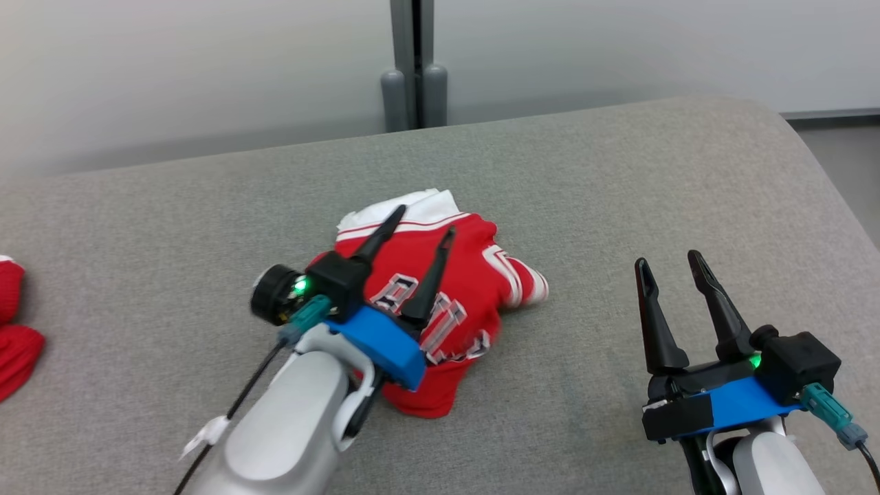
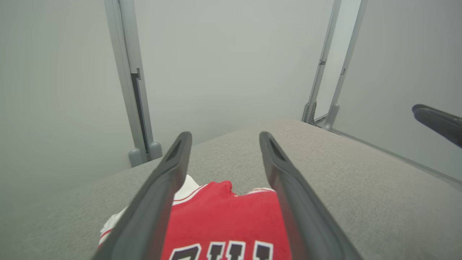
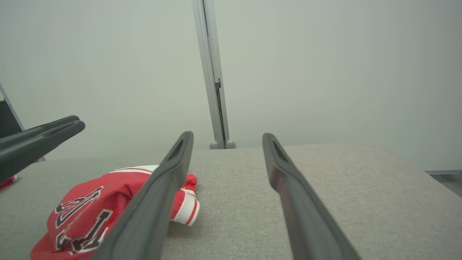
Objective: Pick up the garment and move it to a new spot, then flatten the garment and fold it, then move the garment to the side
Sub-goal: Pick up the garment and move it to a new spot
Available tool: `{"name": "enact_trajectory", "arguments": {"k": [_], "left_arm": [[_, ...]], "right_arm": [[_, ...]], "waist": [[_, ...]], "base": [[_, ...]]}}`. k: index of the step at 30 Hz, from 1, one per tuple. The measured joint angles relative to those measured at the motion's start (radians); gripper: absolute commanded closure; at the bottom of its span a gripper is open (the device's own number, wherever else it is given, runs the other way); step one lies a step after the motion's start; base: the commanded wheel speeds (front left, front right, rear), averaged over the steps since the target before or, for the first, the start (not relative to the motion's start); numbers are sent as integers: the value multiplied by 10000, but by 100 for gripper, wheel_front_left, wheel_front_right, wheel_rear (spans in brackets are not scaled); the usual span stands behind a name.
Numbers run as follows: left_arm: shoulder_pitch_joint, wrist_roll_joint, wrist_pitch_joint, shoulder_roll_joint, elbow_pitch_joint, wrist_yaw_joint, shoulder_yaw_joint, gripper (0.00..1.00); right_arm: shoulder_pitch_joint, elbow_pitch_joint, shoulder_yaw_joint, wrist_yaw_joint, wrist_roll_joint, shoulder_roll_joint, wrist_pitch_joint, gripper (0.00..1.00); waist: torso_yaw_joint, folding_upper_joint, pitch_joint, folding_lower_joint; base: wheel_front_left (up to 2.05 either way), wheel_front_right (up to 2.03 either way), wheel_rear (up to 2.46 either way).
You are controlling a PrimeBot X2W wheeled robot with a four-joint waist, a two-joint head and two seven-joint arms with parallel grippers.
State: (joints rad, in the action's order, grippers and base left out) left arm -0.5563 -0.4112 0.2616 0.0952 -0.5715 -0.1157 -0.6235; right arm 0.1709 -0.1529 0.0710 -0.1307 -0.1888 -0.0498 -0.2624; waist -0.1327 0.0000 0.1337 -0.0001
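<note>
Head view, bottom of frame first. Right end effector (image 1: 667, 258) at lower right, fingers spread wide, nothing between them, over bare grey bench (image 1: 619, 172). Left end effector (image 1: 425, 220) at lower centre-left, angled toward upper right, fingers also spread wide and gripping nothing. It sits over the garment (image 1: 474, 275); it isn't touching the cloth.

The garment is a red jersey with white trim and lettering, bunched in a loose heap at the centre of the frame and lying on the bench. A white edge sticks out at its far side.

A second red item (image 1: 14, 337) is cut off by the left edge, well apart from the jersey.

Left wrist view: jersey (image 2: 223, 216) at bottom centre between the open fingers (image 2: 169, 169).

Right wrist view: jersey (image 3: 90, 202) at lower left.

Far back, a grey post (image 1: 414, 69) stands against the pale wall, top centre.
</note>
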Motion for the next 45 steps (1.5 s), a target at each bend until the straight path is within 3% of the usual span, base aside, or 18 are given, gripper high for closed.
{"name": "enact_trajectory", "arguments": {"k": [10,15,22,30,45], "left_arm": [[1562,81,0,1120,1735,663,2341,0],[2462,355,2,1315,2504,844,3661,0],[3678,1256,12,1158,3147,957,4851,0],[4737,1858,12,717,3300,617,5745,0],[5242,2788,12,265,3076,176,6341,0]], "right_arm": [[-173,-63,-232,0,115,4,0,0],[-319,-121,-345,0,215,4,-2,0],[-379,-244,-529,0,351,4,0,0],[-619,-428,-679,0,405,4,0,0],[-823,-1076,-706,0,504,4,0,0]], "waist": [[728,0,-367,-1],[1131,0,-540,0],[1537,0,-764,0],[1739,0,-1006,0],[1716,0,-1240,1]], "base": [[0,0,0],[0,0,0],[0,0,0],[0,0,0],[0,0,0]]}}
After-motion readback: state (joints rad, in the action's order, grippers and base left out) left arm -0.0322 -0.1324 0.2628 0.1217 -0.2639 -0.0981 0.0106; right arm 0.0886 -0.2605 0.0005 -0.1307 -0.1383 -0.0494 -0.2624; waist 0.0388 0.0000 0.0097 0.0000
